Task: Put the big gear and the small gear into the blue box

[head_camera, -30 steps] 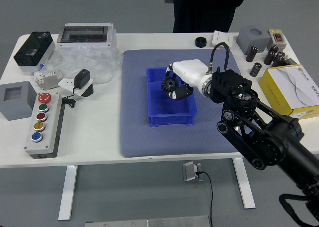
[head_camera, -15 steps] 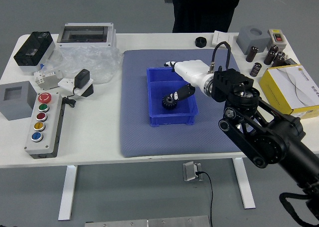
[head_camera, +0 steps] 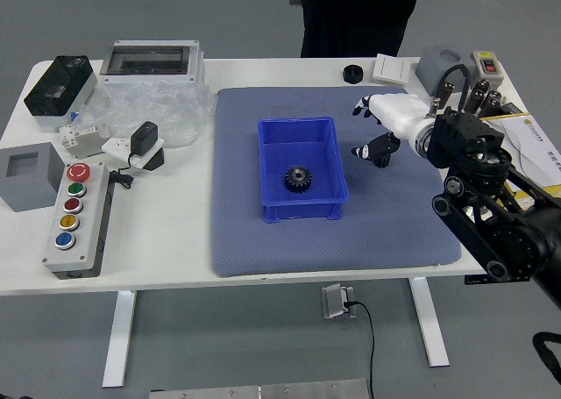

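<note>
Having shifted rightward off the blue box (head_camera: 303, 210), right hand (head_camera: 401, 113), fingers apart, black gear (head_camera: 298, 179) lying in the box

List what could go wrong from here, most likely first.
The right hand partly hides the dark piece under its lower finger, so it might nudge that piece instead of gripping it.
A second gear dropped into the blue box might land on the gear lying inside.
The forearm overlaps the yellow box in view and might brush it.
</note>
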